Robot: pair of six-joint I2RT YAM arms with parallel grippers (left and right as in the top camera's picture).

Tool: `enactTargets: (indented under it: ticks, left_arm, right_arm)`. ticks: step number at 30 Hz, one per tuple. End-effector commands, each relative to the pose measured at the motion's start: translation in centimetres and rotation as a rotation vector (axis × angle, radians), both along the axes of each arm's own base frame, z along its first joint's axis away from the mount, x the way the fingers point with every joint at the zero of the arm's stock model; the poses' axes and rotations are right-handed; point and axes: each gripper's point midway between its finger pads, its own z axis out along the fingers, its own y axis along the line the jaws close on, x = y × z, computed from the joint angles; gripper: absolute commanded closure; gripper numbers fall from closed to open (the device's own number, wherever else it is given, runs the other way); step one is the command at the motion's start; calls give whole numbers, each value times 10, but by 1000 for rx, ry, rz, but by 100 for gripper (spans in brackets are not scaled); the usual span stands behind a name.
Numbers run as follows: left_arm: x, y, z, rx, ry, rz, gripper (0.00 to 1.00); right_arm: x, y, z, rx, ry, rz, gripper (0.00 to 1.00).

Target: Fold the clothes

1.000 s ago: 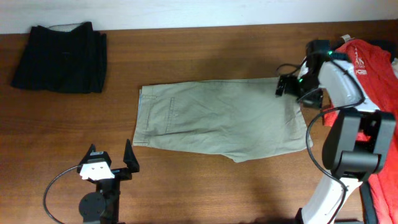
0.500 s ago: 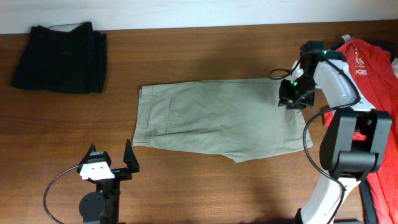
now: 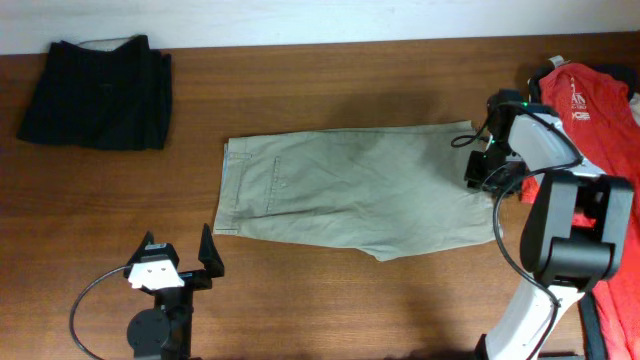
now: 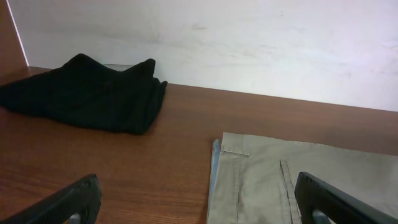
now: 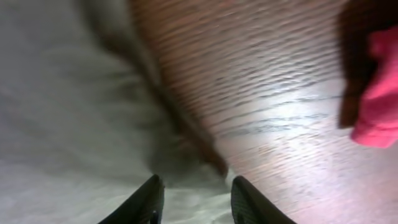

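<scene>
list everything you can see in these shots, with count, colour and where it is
khaki shorts: one, grey-green, spread flat at the table's middle, waistband to the left
black garment: one, black, folded at the far left corner
red T-shirt: one, red with white print, at the right edge, partly behind the right arm
table: one, brown wood, under everything
wall: one, white, along the far side of the table
left gripper: one, black fingers on a white body, open wide, near the front left, just short of the shorts' waistband corner
right gripper: one, black, fingers apart, low over the shorts' right edge
</scene>
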Motion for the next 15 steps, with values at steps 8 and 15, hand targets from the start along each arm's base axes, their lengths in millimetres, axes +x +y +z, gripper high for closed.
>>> enactTargets:
  ticks: [8,15]
  left_arm:
    - [0,1,-2,5,3,4,1]
    - [0,1,-2,5,3,3,1]
  right_arm:
    - [42,-33,109,-72,-213,-155,1]
    - [83,-114,193,-148,-524,-305,1]
